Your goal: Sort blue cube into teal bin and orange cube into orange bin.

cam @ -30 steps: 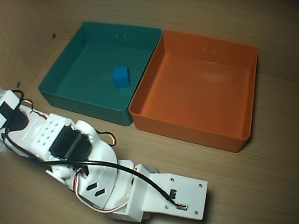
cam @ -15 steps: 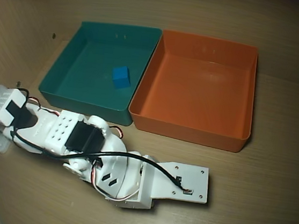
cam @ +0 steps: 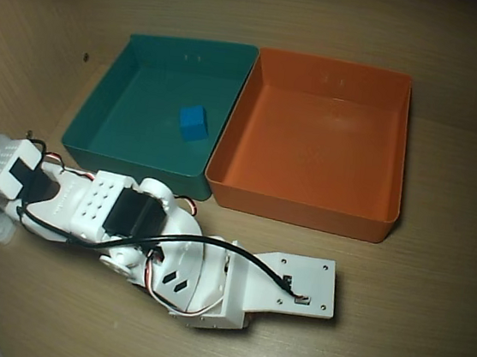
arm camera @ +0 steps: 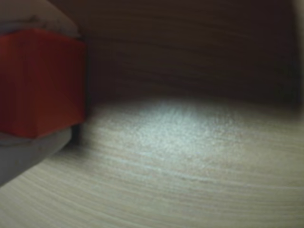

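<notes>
Landmark: the teal bin (cam: pixel 133 123), a square tray with low sloped walls, set on a wood-grain table (cam: pixel 434 278) in the upper middle of the overhead view. Two small holes are seen in its far wall.

Blue cube (cam: pixel 193 122): found inside the teal bin, resting on the floor right of centre, apart from all four walls.

Orange bin (cam: pixel 320 145): placed directly right of the teal bin in the overhead view, their adjoining walls touching or nearly so. Nothing is seen on its floor. Two small holes are visible in its far wall.

Arm (cam: pixel 129 226): a white printed unit with black servos and black and red cabling, laid out below the teal bin in the overhead view, running from the lower left of the bin toward the right. Its flat white wrist plate (cam: pixel 295 288) is positioned below the near wall of the orange bin, clear of both trays.

Gripper (arm camera: pixel 28 90): hidden beneath the wrist plate in the overhead view. In the wrist view, pale fingers (arm camera: pixel 28 152) are seen above and below the orange cube (arm camera: pixel 40 80), pressed against it; the cube is clamped between them at the left edge of that view, just above the table surface. The orange cube is thus held outside both bins, below the teal bin's row.
</notes>
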`<action>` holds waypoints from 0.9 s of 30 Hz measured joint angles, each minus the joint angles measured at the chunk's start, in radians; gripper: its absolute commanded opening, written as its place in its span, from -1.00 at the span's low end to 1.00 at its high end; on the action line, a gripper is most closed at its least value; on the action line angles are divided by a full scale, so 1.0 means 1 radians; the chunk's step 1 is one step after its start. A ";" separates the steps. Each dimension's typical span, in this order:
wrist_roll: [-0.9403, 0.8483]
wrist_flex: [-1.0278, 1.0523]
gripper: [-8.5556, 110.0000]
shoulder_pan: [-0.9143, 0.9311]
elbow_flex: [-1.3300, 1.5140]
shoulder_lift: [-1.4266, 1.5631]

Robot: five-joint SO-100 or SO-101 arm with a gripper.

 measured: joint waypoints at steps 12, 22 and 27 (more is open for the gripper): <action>0.003 0.000 -0.96 0.002 0.005 0.038; 0.003 0.000 -0.95 -0.006 0.003 0.419; 0.003 0.000 -0.95 -0.069 0.003 0.497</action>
